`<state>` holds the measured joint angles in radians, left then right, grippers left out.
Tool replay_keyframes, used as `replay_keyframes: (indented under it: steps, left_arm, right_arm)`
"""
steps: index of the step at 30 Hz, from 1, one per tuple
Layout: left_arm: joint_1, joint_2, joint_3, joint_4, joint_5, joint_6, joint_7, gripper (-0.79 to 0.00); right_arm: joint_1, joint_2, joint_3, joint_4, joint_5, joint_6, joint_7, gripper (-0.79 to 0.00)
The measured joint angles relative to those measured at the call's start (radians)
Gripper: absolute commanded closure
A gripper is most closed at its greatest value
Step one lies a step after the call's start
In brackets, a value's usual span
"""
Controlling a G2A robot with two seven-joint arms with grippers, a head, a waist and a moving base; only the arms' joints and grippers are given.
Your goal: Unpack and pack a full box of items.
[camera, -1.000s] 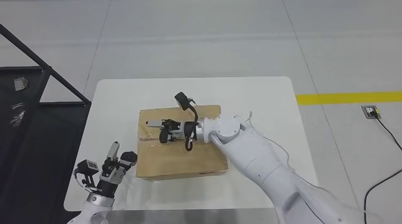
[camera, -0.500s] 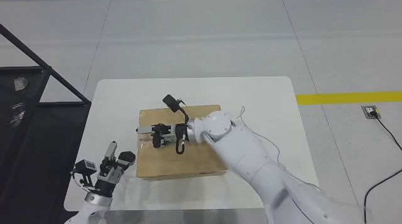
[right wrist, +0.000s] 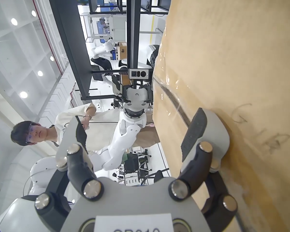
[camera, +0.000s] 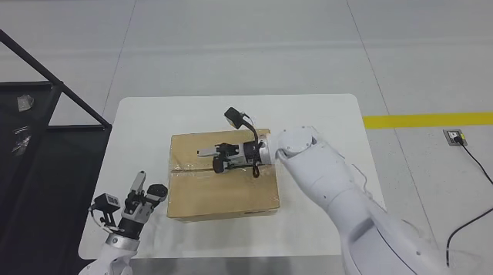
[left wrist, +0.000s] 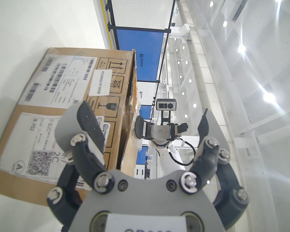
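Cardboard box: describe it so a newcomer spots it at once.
On the white table, near its middle, sits the cardboard box. It is the only brown thing there: closed, taped along its top seam, labels facing the left end effector.

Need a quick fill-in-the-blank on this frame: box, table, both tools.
1. The brown cardboard box rests on the white ___.
2. Clear ___ seals its top seam.
3. The left tool, beside the box, has jaws standing ___.
4. The right tool lies over the box's ___.
Missing: table; tape; open; top.
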<state>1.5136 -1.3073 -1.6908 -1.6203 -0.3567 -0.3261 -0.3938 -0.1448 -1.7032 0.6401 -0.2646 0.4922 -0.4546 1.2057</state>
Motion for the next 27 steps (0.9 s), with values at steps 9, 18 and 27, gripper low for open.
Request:
replay_keyframes:
  steps: [9, 18, 27]
  left_arm:
    - [0.001, 0.001, 0.014, -0.006, 0.01, -0.003, 0.016, -0.785]
    - [-0.002, 0.001, 0.029, -0.004, 0.018, -0.002, 0.034, -0.785]
    - [-0.004, 0.002, 0.034, -0.011, 0.02, 0.003, 0.046, -0.785]
  right_arm:
    - [-0.005, 0.081, 0.027, -0.066, -0.121, 0.004, -0.004, -0.785]
    - [-0.115, 0.208, 0.128, -0.354, -0.246, 0.023, -0.06, -0.785]
    - [-0.381, 0.367, 0.348, -0.927, -0.508, 0.359, -0.053, -0.785]
